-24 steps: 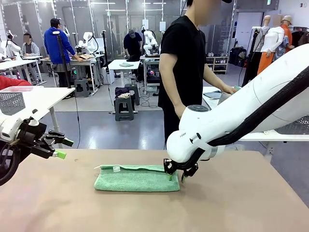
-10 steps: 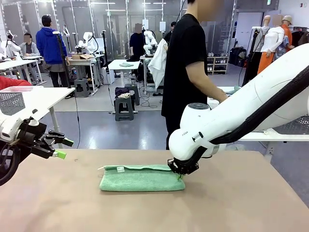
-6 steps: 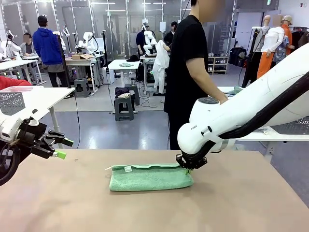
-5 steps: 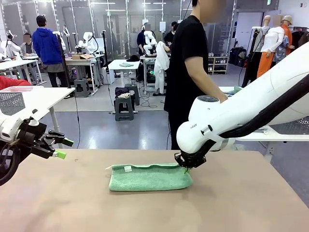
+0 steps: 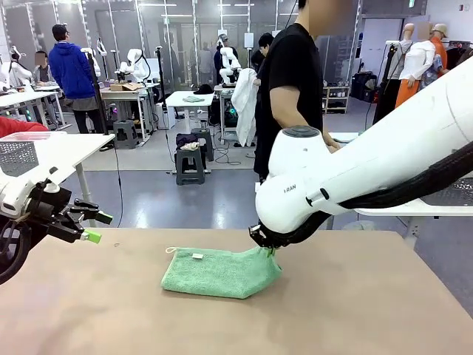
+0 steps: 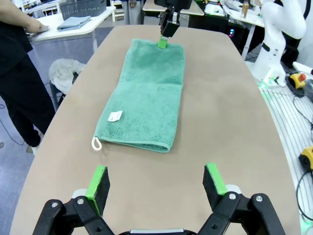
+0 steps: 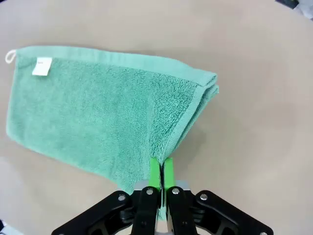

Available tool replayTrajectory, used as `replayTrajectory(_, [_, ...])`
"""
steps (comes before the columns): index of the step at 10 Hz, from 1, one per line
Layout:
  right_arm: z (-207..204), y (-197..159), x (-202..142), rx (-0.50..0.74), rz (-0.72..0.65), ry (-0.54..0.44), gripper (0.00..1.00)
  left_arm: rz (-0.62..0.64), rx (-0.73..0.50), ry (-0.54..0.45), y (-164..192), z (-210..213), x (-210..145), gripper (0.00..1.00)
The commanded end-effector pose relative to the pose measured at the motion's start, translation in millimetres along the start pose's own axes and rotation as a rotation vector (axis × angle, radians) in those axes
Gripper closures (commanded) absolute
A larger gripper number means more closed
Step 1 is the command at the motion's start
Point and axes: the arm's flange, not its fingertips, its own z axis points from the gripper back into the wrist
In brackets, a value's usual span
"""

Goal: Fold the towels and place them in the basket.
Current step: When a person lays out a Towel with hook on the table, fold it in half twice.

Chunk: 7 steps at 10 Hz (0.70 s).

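Observation:
A mint green towel lies folded lengthwise on the brown table, with a white tag and loop at its left end. My right gripper is shut on the towel's right end and holds that end raised off the table. In the right wrist view the green pads pinch the towel at its edge. My left gripper hangs open over the table's left edge, well away from the towel. The left wrist view has its fingers spread wide with nothing between them. A dark mesh basket stands on a white side table.
A person in black stands at the far side, hands at the white side table. A folded grey-blue towel lies there beside the basket. A pale mesh basket sits on another table at the left. Bare tabletop surrounds the green towel.
My right gripper dragged the towel to the right, then lifted its right end and carried it back leftward, so that end now stands up. The left arm has stayed put.

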Motion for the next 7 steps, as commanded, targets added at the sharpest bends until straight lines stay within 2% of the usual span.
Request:
replayTrajectory(1, [5.6,41.6,-0.6,-0.084,-0.037,0.0,1.0,0.005,-0.001,0.0,-0.2,0.3,1.3,0.03])
replayTrajectory(3, [10.0,85.2,3.2,-0.132,-0.038,-0.01,1.0,0.005,-0.001,0.0,-0.2,0.3,1.3,0.03])
replayTrajectory(5, [0.1,131.0,8.9,-0.123,-0.049,-0.005,1.0,0.005,-0.001,0.0,-0.2,0.3,1.3,0.03])
replayTrajectory(7, [-5.8,167.9,1.6,-0.045,-0.058,0.024,1.0,0.005,-0.001,0.0,-0.2,0.3,1.3,0.03])
